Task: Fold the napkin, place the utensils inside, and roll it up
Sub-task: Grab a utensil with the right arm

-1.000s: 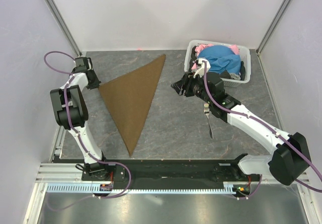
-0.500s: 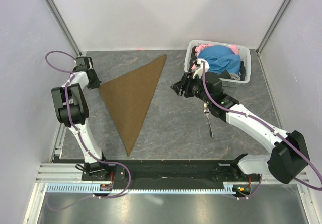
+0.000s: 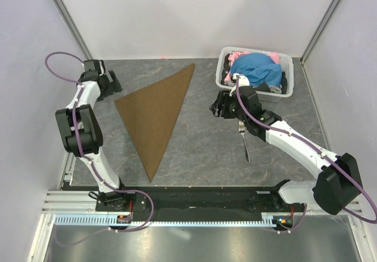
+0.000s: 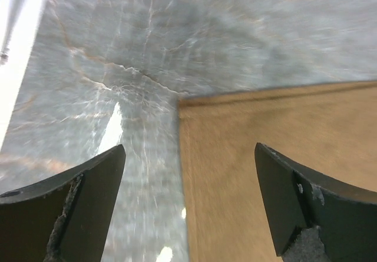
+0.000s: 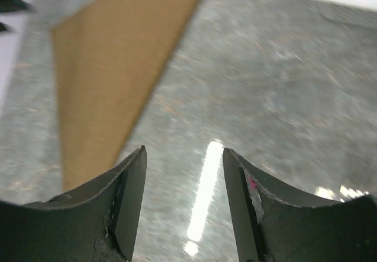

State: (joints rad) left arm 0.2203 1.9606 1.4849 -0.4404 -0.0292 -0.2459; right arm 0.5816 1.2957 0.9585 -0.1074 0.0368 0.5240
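– On the tabletop point(image 3: 203, 150), left of centre, your napkin point(image 3: 154, 118) lies flat, folded into a triangle. One corner points to the back, one to the left, and the long tip points toward the near edge.

– And my left jaws?

– Your left jaws stand wide apart, just beside that left corner. In the left wrist view the corner lies on the tabletop, showing between the two fingers point(image 4: 76, 209). Nothing is gripped.

– The right side?

– Your right jaws are parted with a clear gap and hold nothing. They sit over bare tabletop to the right of the napkin and apart from it. In the right wrist view you see only grey surface between them, with the napkin off to the left.

– Where is the fork?

– Your fork point(image 3: 244, 143) lies on the tabletop right of centre, well apart from the napkin. Its tines point toward the back and its handle toward the near edge. From above, the tine end sits right against your right arm point(image 3: 294, 144), and I cannot tell whether they touch. A white basket point(image 3: 221, 68) stands in the back right corner, holding blue and pink clothes point(image 3: 259, 68).
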